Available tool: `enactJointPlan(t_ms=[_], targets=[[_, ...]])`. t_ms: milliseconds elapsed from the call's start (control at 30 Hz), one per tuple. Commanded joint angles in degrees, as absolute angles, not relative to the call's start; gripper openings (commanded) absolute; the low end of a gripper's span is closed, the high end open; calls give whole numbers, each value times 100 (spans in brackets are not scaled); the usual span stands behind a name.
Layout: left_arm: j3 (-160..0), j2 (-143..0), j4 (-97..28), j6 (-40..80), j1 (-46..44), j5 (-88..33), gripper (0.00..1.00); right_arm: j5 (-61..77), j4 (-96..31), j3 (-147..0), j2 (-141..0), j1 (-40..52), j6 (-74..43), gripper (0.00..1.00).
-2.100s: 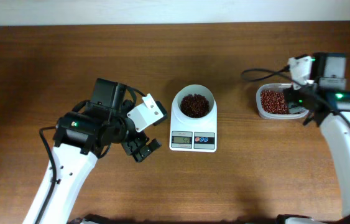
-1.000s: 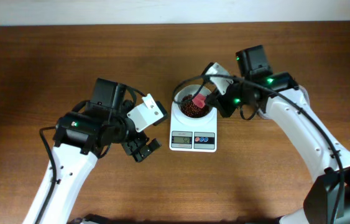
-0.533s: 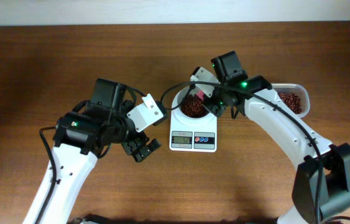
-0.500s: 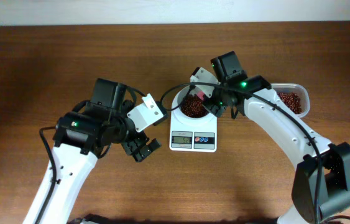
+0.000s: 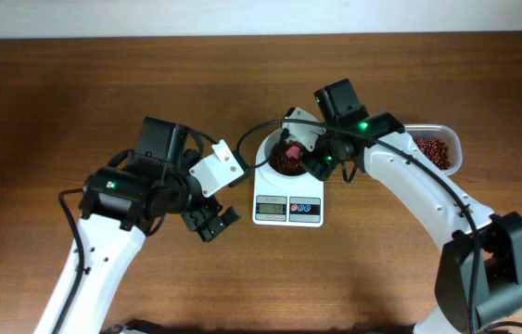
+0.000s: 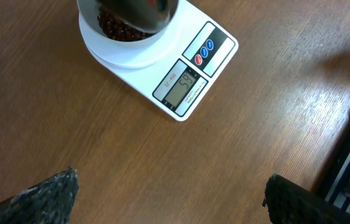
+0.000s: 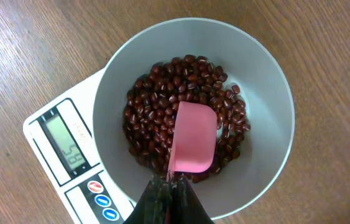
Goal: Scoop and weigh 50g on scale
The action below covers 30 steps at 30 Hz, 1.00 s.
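While the left gripper [image 6: 171, 196] is spread wide, the scoop [image 7: 193, 145] is clamped by the right gripper [image 7: 170, 185] over beans [image 7: 153, 102] on the scale [image 7: 69, 149].

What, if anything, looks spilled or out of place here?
Nothing stands out. The beans sit inside the bowl on the scale and in the tub; none show on the table. The pink scoop is over the bowl.

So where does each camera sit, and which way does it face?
Overhead: above the table, facing straight down; shows left arm and right arm.
Left wrist: on the left arm, facing down toward the scale; left tool open.
Right wrist: on the right arm, facing down into the bowl; right tool holds the scoop.
Shared: all three show the scale.
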<state>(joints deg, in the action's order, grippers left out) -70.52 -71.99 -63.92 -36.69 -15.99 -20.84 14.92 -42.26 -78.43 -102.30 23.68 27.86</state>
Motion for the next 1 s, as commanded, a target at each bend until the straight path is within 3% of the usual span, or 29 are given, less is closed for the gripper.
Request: enactJointPlan(t_ms=[0, 367, 967], targets=[[-7140, -7133, -6396, -3778, -1575, -2167, 99, 1796, -4246, -7874, -10254, 2399, 2340, 4], [-7140, -7133, -6396, -3778, -1575, -2165, 99, 2840, -4261, -7876, -10254, 2272, 1704, 4], [-7140, -7133, -6396, -3778, -1575, -2167, 99, 4910, -4268, -7876, -10248, 910, 1299, 4]])
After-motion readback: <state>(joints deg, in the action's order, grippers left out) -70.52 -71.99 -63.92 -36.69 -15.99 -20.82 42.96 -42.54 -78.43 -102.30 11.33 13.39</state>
